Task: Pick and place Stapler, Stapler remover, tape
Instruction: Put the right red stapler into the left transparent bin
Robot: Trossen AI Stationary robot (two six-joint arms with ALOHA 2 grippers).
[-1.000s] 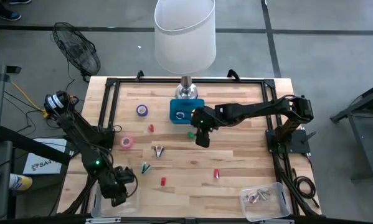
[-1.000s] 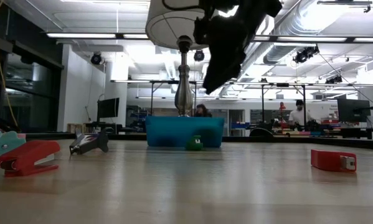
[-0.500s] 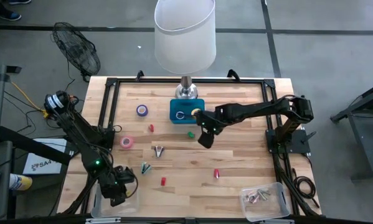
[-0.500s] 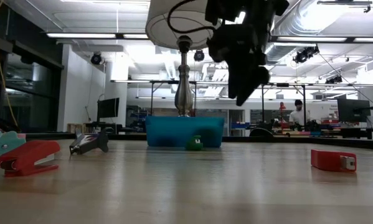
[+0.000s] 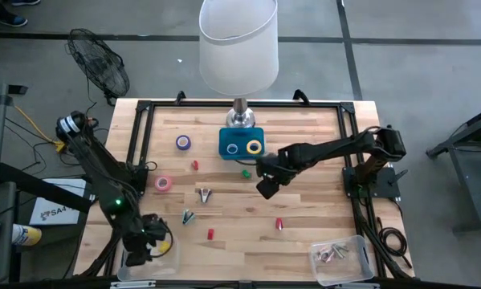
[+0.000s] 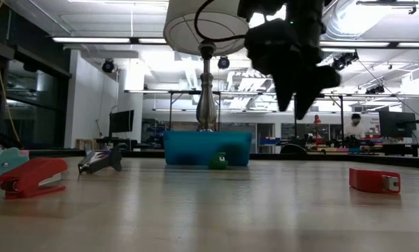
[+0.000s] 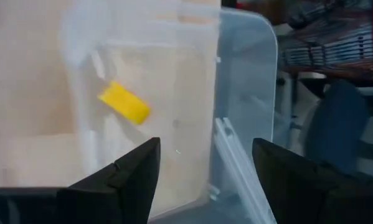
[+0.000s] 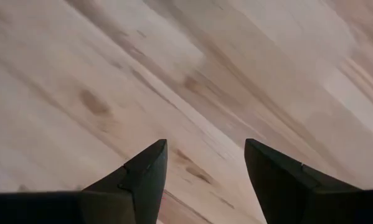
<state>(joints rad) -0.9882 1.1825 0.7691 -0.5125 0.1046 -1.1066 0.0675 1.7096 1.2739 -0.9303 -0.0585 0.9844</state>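
My left gripper (image 7: 205,180) stands open over the clear bin (image 7: 248,81) at the table's near left corner (image 5: 140,245). A small yellow piece (image 7: 124,102) lies on the bin's floor ahead of the fingers. My right gripper (image 5: 266,186) hangs open above bare wood (image 8: 205,180), near and right of the blue tray (image 5: 242,152). The tray holds a blue tape roll (image 5: 233,148) and a yellow one (image 5: 254,147). A purple roll (image 5: 183,142) and a pink roll (image 5: 165,183) lie flat on the table. The staple remover (image 5: 204,193), a teal stapler (image 5: 188,216) and red staplers (image 5: 210,234) (image 5: 279,223) also lie there.
A lamp (image 5: 238,48) stands behind the blue tray. A small red piece (image 5: 195,165) and a green one (image 5: 246,172) lie near the tray. A second clear bin (image 5: 340,257) with small items sits at the near right corner. Black frame rails (image 5: 136,144) run along the table's edges.
My right gripper has drawn away from the blue tray toward the table's near and right edges, uncovering the yellow tape roll in the tray. My left gripper has shifted slightly toward the table's left edge over the clear bin.
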